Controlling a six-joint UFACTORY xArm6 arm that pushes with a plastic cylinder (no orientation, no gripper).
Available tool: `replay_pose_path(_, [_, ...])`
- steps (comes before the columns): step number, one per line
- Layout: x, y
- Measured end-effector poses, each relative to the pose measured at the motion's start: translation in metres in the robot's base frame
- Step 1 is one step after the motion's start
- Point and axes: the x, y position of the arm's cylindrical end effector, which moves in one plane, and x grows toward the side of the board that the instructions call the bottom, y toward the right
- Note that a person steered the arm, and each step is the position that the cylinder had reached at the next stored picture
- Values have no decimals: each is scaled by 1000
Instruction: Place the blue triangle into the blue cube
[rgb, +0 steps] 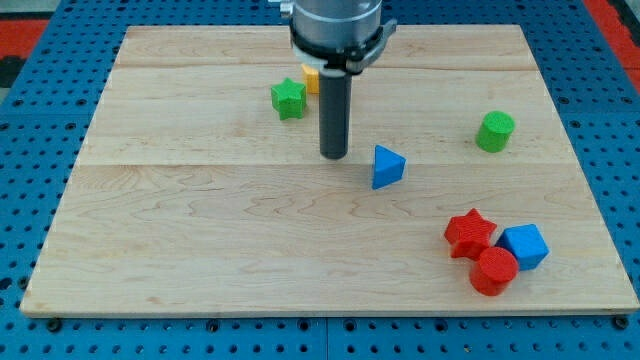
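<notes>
A pale wooden board (200, 250) lies on a blue pegboard table (30, 150), seen from above and in front. Toward the view's left of centre, near the top, a green star block (288, 98) sits with a yellow block (311, 78) just behind it on its right, the yellow one mostly hidden by the arm so its shape cannot be made out. The dark rod comes straight down at centre, and my tip (334, 156) rests on the board below and right of the green star, apart from it. There is no claw on this arm, only the rod, so nothing is gripped. The blue triangle (387, 166) stands just right of my tip, with a narrow gap between them. Farther right, a green cylinder (495, 131) stands alone. In the lower right, well apart from the triangle, a red star (469, 233), a red cylinder (493, 271) and the blue cube (525, 246) huddle together, touching.
</notes>
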Motion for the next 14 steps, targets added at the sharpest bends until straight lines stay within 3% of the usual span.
replay_pose_path(2, [-2, 4])
replay_pose_path(3, [30, 27])
replay_pose_path(6, [31, 39])
replay_pose_path(8, [31, 126])
replay_pose_path(9, [31, 135])
replay_pose_path(11, [31, 119])
replay_pose_path(12, [30, 76])
replay_pose_path(14, [38, 82])
